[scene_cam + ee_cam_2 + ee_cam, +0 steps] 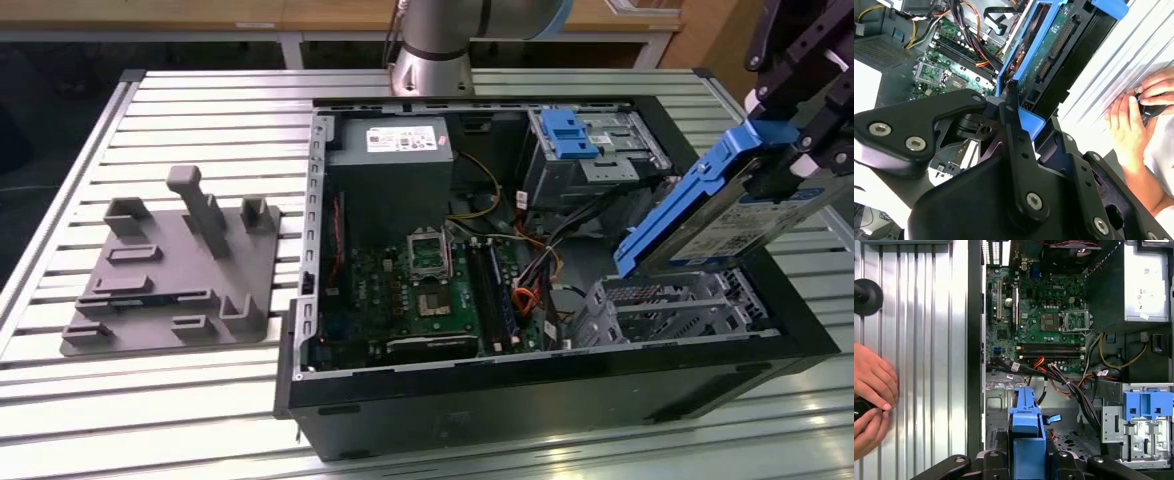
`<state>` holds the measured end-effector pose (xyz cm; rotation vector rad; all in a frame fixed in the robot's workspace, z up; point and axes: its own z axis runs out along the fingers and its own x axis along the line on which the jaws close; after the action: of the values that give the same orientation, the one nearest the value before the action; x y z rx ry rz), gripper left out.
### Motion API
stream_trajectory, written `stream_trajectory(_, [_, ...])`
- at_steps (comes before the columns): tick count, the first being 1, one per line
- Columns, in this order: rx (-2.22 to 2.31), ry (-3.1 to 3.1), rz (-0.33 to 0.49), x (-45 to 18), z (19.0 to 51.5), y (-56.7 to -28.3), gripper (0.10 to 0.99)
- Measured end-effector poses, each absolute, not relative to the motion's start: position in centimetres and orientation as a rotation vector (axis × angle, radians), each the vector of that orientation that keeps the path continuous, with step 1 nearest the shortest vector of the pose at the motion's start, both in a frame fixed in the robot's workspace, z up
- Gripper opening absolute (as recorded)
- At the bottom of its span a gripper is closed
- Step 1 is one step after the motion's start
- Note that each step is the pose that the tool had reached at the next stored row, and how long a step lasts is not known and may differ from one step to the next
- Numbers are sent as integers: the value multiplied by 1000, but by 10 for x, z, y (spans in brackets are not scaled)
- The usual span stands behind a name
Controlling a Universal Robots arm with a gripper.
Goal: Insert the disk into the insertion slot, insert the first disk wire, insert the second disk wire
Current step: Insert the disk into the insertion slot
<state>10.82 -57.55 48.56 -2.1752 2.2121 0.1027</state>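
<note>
In the exterior view my gripper (790, 165) is shut on the disk (707, 215), a silver-grey drive in a bright blue carrier. The disk hangs tilted, its lower end just above the insertion slot (674, 305), a silver perforated cage in the near right corner of the open computer case. In the second wrist view the disk (1046, 42) shows its green circuit side, clamped in my gripper (1026, 117). The first wrist view looks along the blue carrier (1026, 422), held in the gripper (1026, 455), over the slot's metal (995, 402). Black and orange wires (534, 270) lie beside the slot.
A taller grey cage with a blue latch (587, 140) stands at the back of the case, beside the power supply (400, 140) and motherboard (427, 290). A grey fixture (174, 270) sits on the slatted table. A person's hands (871, 390) rest by the case.
</note>
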Motion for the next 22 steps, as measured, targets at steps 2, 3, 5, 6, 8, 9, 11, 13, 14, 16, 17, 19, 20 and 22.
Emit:
stream_trajectory(2, [-2175, 2212, 102, 108, 485, -575, 365])
stream_trajectory(3, [-2175, 2212, 99, 108, 485, -575, 365])
stream_trajectory(5, [-2175, 2213, 86, 108, 485, -575, 365])
stream_trajectory(6, [-2174, 2213, 80, 108, 484, -575, 365])
stream_trajectory(8, [-2173, 2213, 72, 108, 484, -576, 365])
stream_trajectory(9, [-2172, 2212, 70, 108, 484, -576, 365])
stream_trajectory(11, [-2170, 2214, 69, 108, 483, -575, 365])
stream_trajectory(13, [-2167, 2216, 69, 108, 482, -575, 365])
stream_trajectory(14, [-2164, 2218, 71, 108, 482, -575, 365])
stream_trajectory(16, [-2157, 2221, 74, 108, 481, -575, 365])
stream_trajectory(17, [-2152, 2224, 76, 108, 481, -576, 365])
stream_trajectory(19, [-2139, 2230, 81, 108, 480, -575, 365])
stream_trajectory(20, [-2133, 2234, 84, 108, 479, -575, 365])
stream_trajectory(22, [-2122, 2240, 89, 108, 479, -575, 365])
